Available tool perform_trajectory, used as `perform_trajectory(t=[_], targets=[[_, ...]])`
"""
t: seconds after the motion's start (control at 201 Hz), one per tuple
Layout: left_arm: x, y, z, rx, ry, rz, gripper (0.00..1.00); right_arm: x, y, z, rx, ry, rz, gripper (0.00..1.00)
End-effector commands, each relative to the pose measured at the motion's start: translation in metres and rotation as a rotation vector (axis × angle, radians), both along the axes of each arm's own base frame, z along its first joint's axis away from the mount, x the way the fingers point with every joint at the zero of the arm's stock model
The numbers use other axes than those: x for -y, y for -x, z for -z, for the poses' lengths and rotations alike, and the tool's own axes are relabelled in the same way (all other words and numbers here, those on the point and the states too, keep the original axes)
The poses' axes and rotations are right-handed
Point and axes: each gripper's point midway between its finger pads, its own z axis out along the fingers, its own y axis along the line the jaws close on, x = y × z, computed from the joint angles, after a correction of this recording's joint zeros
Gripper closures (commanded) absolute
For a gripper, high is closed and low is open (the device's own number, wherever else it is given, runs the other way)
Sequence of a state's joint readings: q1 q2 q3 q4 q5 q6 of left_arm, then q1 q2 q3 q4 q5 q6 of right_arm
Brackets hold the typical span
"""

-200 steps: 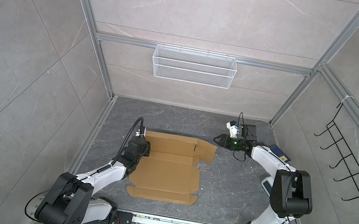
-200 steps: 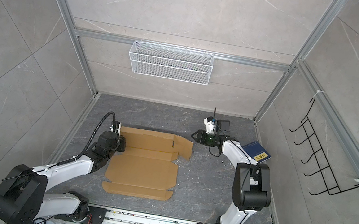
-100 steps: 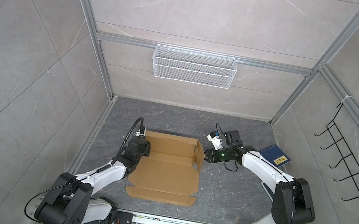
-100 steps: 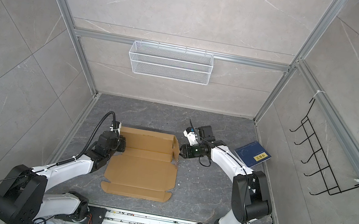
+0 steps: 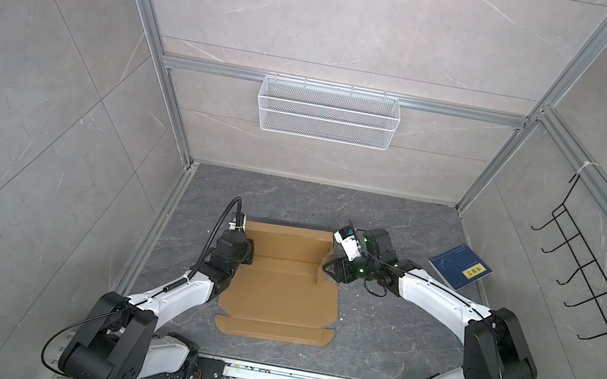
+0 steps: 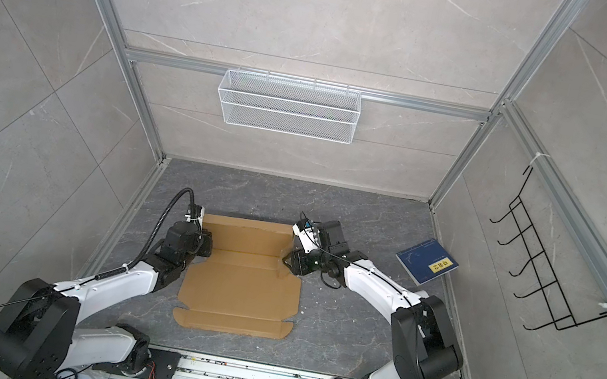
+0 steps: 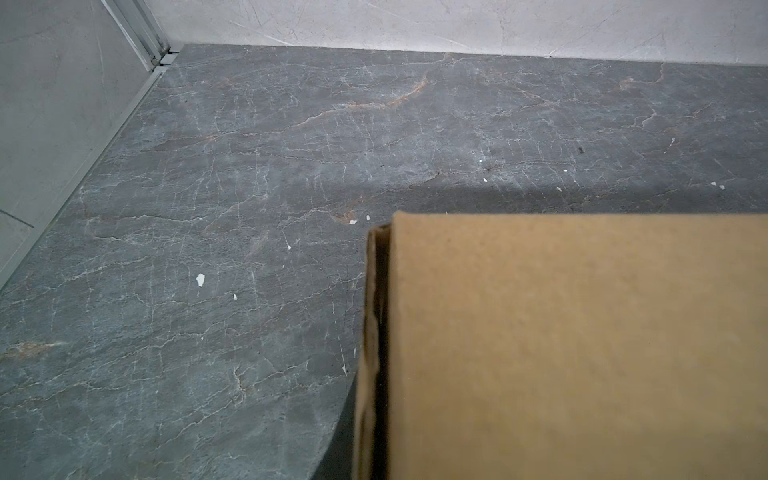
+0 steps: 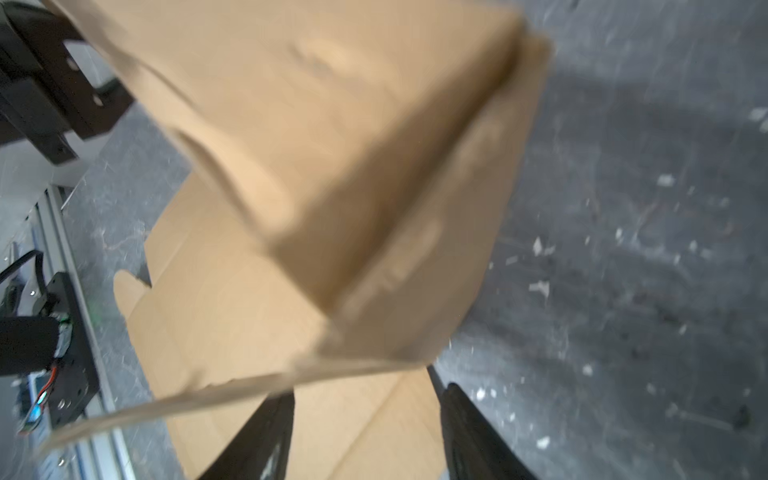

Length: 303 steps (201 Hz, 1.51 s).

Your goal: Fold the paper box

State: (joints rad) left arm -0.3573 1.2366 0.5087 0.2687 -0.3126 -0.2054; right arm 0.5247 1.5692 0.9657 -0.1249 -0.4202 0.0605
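Grey marble desk (image 5: 393,223) in a tiled cell; paper box (image 5: 279,296) lies mid-desk, near panel + front tab flat, far-end side flaps partly up. Closed left hand (image 5: 244,255) looks pinched on the L wall. Open right hand (image 8: 368,395) sits at the R flap, fingers (image 8: 274,432) apart, gripping nothing (wrist cam is blurry). Step: standing the side walls. Next, IMO: nudge R flap upright, then fold near panel over w/o sheet sliding.
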Motion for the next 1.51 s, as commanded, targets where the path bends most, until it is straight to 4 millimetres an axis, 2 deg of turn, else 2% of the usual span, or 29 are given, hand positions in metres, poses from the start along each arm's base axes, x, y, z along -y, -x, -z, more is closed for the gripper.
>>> perform_trajectory(t=[0.0, 0.114, 0.294, 0.458, 0.632, 0.981, 1.503], targets=[[0.006, -0.011, -0.026, 0.069, 0.052, 0.002, 1.0, -0.009, -0.026, -0.017, 0.141, -0.034, 0.057, 0.41], [0.008, -0.011, -0.022, 0.058, 0.058, 0.01, 1.0, -0.006, -0.043, -0.02, 0.218, -0.026, 0.116, 0.4], [0.011, -0.012, -0.023, 0.051, 0.053, 0.025, 1.0, -0.009, -0.056, -0.018, 0.286, -0.002, 0.144, 0.41], [0.013, -0.015, -0.025, 0.051, 0.056, 0.033, 1.0, -0.009, -0.065, -0.015, 0.35, 0.001, 0.168, 0.42], [0.014, -0.016, -0.025, 0.05, 0.055, 0.035, 1.0, -0.01, -0.072, -0.003, 0.344, 0.03, 0.177, 0.46], [0.012, -0.015, -0.03, 0.056, 0.043, 0.034, 1.0, 0.003, -0.075, 0.004, 0.341, 0.071, 0.271, 0.55], [0.009, -0.012, -0.033, 0.068, 0.048, 0.022, 1.0, 0.024, -0.079, 0.008, 0.348, 0.155, 0.421, 0.64]])
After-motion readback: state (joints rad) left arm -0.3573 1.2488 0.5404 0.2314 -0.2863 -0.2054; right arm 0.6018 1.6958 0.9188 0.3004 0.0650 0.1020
